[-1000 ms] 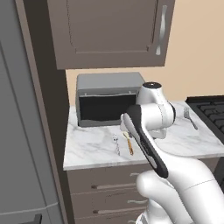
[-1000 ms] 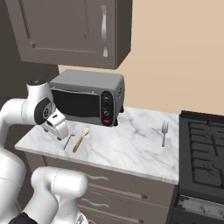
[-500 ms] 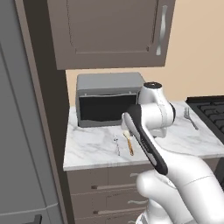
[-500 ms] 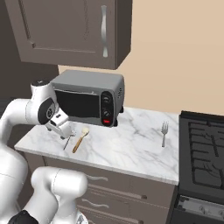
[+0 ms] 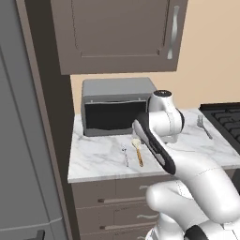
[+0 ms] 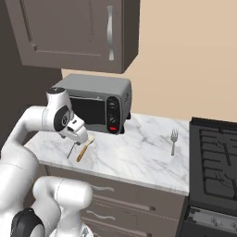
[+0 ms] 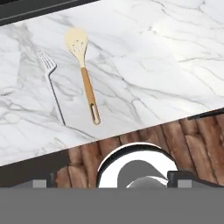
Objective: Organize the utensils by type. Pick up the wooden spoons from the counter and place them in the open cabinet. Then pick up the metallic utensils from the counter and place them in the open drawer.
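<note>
A short wooden spoon [image 7: 83, 74] with a pale slotted bowl and an orange-brown handle lies on the white marble counter [image 7: 157, 65]. A thin metal fork [image 7: 52, 85] lies just beside it. Both sit in front of the toaster oven, the spoon [image 5: 138, 151] right of the fork [image 5: 125, 156]. A second metal fork [image 6: 173, 139] lies farther right, near the stove. My gripper [image 6: 77, 135] hangs open above the counter's front edge, still well above the spoon [image 6: 84, 147], with nothing between its fingers. The open cabinet and the open drawer are out of view.
A grey toaster oven [image 6: 97, 102] stands at the back of the counter. Above it, a wall cupboard [image 5: 117, 35] has its door shut. The black stove [image 6: 215, 159] borders the counter on the right, and a tall grey unit [image 5: 23, 140] stands on the left. The drawer fronts [image 5: 112, 199] below are shut.
The hand has edged slightly toward the wooden spoon. The spoon and both forks lie where they were.
</note>
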Motion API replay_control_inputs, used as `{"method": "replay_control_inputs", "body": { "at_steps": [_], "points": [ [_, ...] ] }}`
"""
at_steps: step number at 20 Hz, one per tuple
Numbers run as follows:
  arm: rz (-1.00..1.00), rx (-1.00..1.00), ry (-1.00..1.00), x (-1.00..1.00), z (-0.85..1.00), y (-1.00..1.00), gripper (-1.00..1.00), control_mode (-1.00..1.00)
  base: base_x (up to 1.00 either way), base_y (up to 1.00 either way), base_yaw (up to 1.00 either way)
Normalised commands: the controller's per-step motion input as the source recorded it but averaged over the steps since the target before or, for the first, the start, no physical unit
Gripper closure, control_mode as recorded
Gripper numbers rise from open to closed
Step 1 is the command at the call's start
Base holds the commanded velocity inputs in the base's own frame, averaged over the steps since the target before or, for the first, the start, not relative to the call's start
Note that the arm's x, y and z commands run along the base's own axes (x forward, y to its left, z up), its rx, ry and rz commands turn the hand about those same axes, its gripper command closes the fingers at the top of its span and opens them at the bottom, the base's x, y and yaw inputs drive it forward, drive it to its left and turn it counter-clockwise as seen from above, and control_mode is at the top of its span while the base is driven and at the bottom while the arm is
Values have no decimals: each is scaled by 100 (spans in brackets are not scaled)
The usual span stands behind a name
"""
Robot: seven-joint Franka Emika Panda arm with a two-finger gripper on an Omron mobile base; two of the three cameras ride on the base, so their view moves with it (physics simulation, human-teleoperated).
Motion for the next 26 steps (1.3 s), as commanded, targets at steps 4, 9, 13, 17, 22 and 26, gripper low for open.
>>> {"method": "replay_control_inputs", "body": {
  "at_steps": [4, 9, 13, 17, 22, 26],
  "points": [
    [3, -15, 0, 55, -59, -6, -100, -100, 0, 0, 0],
    [1, -7, -6, 36, -66, -3, -100, -100, 0, 0, 0],
    [0, -2, -13, 27, -53, 1, -100, -100, 0, 0, 0],
    [4, 0, -1, 12, -23, -5, -100, -100, 0, 0, 0],
    [3, 0, 0, 7, -23, 0, -100, -100, 0, 0, 0],
    [1, 0, 1, 13, -25, 0, -100, -100, 0, 0, 0]
  ]
}}
